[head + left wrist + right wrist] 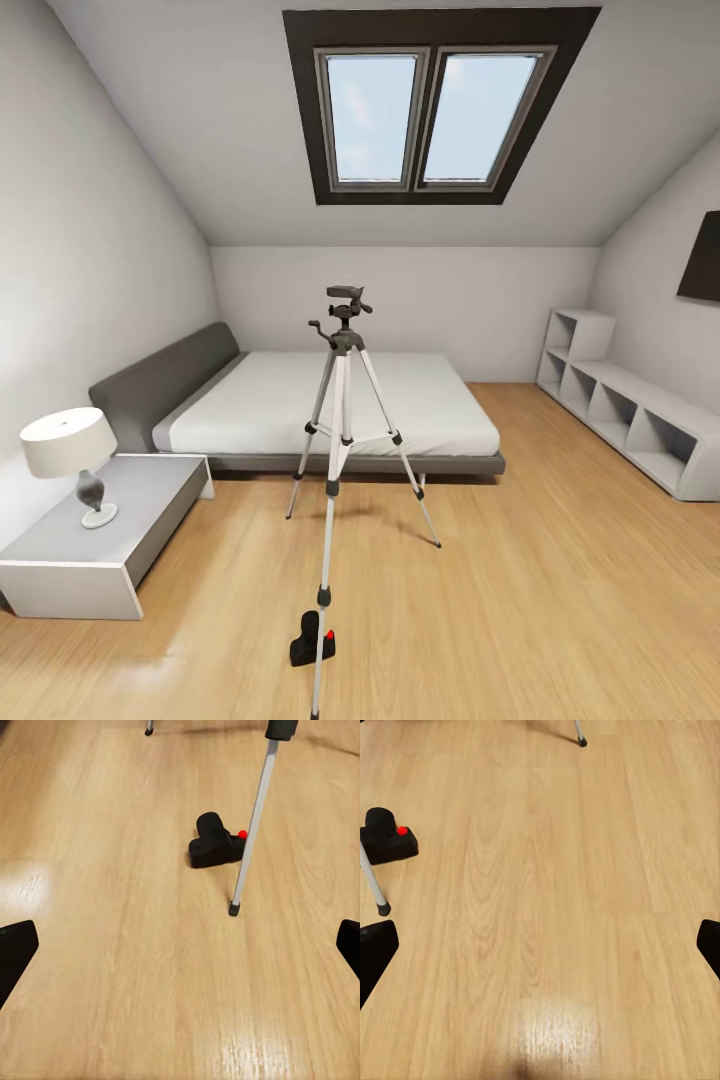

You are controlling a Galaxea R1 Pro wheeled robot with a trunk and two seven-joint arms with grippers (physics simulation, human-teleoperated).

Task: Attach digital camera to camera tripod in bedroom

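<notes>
Small black boxy digital camera (215, 844) with red button: on light wood floor (585, 907) just behind silver-legged tripod's (341, 420) near leg, ahead of both spread, empty hands, left hand (180, 945) nearer, right hand (540, 945) offset sideways

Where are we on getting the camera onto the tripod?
Done: the robot faces the camera tripod in the bedroom. In hand: nothing; left gripper and right gripper are open above the floor. Left: pick up the digital camera lying beside the near tripod leg, then mount it.

Grey bed (330, 410), skylight (435, 115), lamp (72, 455), wood floor (540, 600)
</notes>
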